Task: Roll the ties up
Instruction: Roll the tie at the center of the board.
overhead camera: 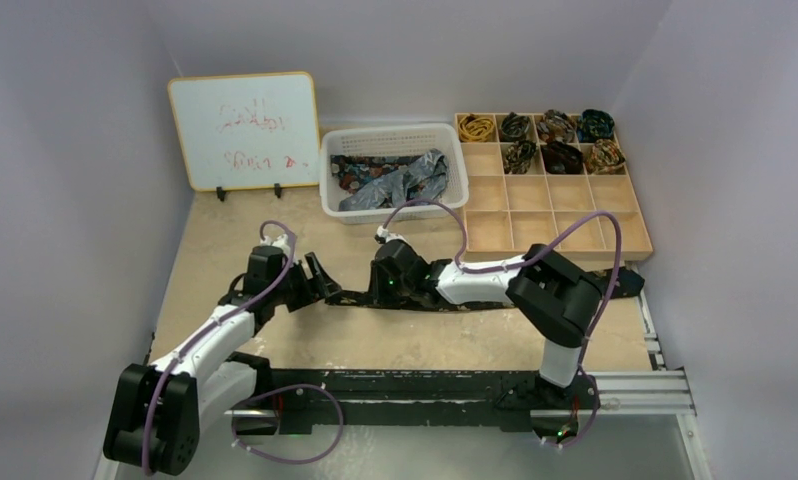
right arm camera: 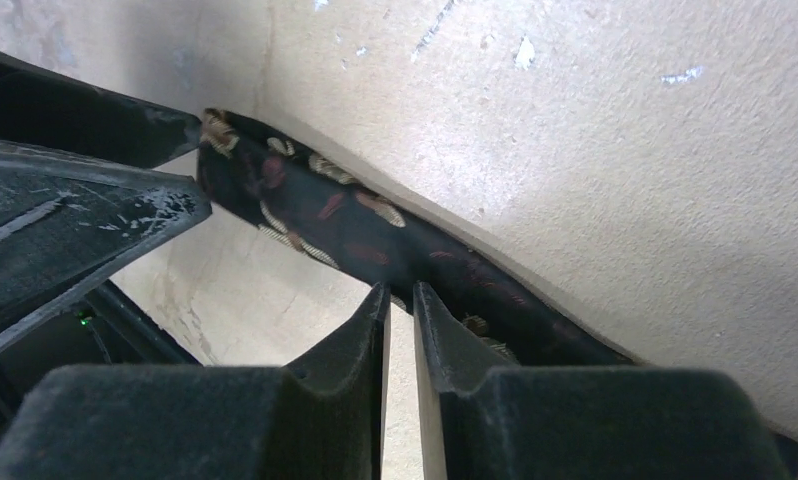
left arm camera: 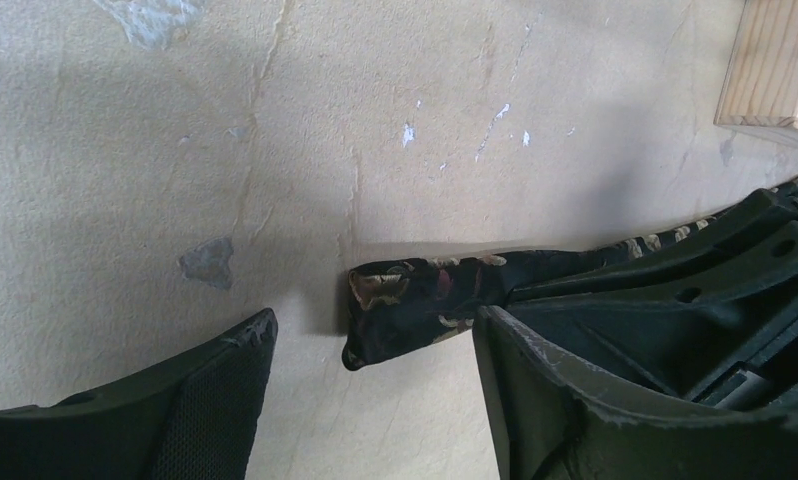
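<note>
One long dark tie [overhead camera: 350,298] with gold-brown motifs lies across the table's middle. Its narrow end [left arm camera: 415,298] is raised a little and casts a shadow. My right gripper [right arm camera: 402,298] is nearly shut, with only a slit between its fingers. Its tips are at the tie's edge a short way back from that end. My left gripper [left arm camera: 375,345] is open. Its two fingers stand either side of the tie's end without touching it. In the top view the left gripper [overhead camera: 325,278] sits just left of the right gripper [overhead camera: 375,290].
A white basket [overhead camera: 327,190] at the back holds loose ties [overhead camera: 395,180]. A wooden compartment tray [overhead camera: 535,215] at the back right holds several rolled ties [overhead camera: 560,155]; its corner [left arm camera: 775,60] shows in the left wrist view. A whiteboard [overhead camera: 243,130] stands at the back left.
</note>
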Controlling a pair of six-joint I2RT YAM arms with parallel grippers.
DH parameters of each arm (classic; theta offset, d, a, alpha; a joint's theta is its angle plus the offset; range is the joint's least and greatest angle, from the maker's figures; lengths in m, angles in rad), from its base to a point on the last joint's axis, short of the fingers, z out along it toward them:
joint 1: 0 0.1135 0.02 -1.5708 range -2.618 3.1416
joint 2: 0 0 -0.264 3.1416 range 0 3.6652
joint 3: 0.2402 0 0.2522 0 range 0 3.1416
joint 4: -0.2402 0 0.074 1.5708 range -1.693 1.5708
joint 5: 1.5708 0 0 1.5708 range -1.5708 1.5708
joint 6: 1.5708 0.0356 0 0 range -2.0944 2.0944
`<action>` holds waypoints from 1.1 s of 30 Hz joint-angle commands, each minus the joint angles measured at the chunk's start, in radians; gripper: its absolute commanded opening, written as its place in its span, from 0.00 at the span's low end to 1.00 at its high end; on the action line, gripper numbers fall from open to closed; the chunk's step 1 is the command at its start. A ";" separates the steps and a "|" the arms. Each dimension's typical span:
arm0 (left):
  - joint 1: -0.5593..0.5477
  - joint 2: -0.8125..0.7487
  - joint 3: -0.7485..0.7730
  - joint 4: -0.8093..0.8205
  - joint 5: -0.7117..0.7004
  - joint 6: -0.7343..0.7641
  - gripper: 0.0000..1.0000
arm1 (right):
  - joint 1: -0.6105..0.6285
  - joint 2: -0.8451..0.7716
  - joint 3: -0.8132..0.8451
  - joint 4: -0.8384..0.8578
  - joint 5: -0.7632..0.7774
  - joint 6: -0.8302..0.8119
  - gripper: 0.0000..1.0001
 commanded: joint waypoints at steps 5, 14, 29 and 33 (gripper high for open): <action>0.006 0.041 0.010 0.028 0.041 0.033 0.67 | -0.017 -0.009 0.027 -0.070 0.032 0.002 0.12; 0.006 0.026 0.003 0.035 0.046 0.035 0.65 | -0.022 -0.072 0.039 -0.078 0.032 -0.009 0.18; 0.006 0.082 0.020 0.048 0.064 0.047 0.54 | -0.030 0.026 0.027 -0.141 0.101 0.027 0.15; 0.006 0.097 0.030 0.045 0.037 0.035 0.52 | -0.030 0.028 0.022 -0.146 0.105 0.022 0.15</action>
